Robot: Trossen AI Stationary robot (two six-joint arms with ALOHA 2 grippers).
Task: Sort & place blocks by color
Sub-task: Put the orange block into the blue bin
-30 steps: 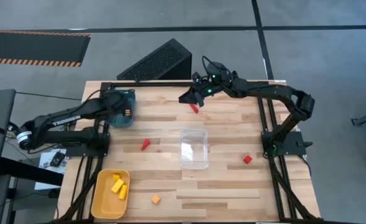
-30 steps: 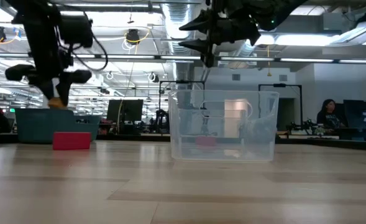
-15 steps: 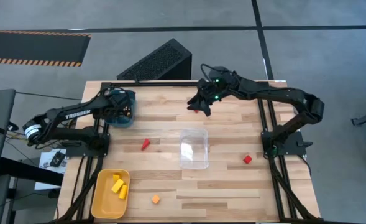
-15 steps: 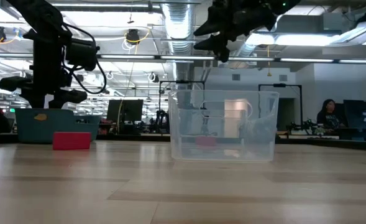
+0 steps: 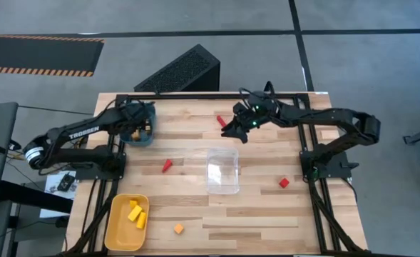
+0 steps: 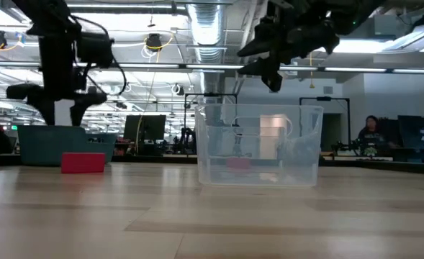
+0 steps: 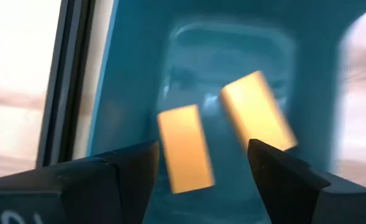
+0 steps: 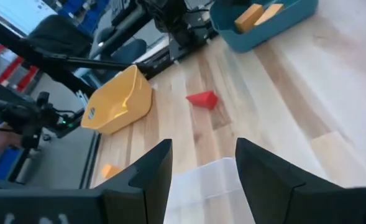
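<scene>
The left gripper (image 7: 198, 165) hangs over the teal tray (image 5: 140, 127) at the upper left of the high view, fingers spread wide with nothing between them. Its wrist view looks down into the smooth, glossy plastic tray, where two orange blocks (image 7: 184, 148), both short flat-faced bars, lie side by side on the tray floor, one of them blurred.

The right gripper (image 5: 239, 129) hovers above the worktop (image 5: 267, 214) right of centre near the top of the high view, well clear of the surface in the low view. Its fingers are parted and empty. A small red block (image 5: 221, 121) lies on the wood just to the left of it.

The worktop is pale wooden planks with a visible grain. At its centre stands a clear plastic box (image 5: 222, 170), thin-walled and rectangular with rounded corners; in the low view a reddish shape shows through its walls. A red wedge (image 5: 167, 165) lies left of the box, apart from it, and a small red cube (image 5: 284, 183) lies to the box's right. At the lower left sits a yellow tray (image 5: 117, 225) with rounded corners, holding yellow blocks (image 5: 137, 213) in a loose cluster. A small orange cube (image 5: 178, 229) rests on the wood just right of that tray. In the low view a flat red bar (image 6: 83, 162) lies in front of the teal tray.
</scene>
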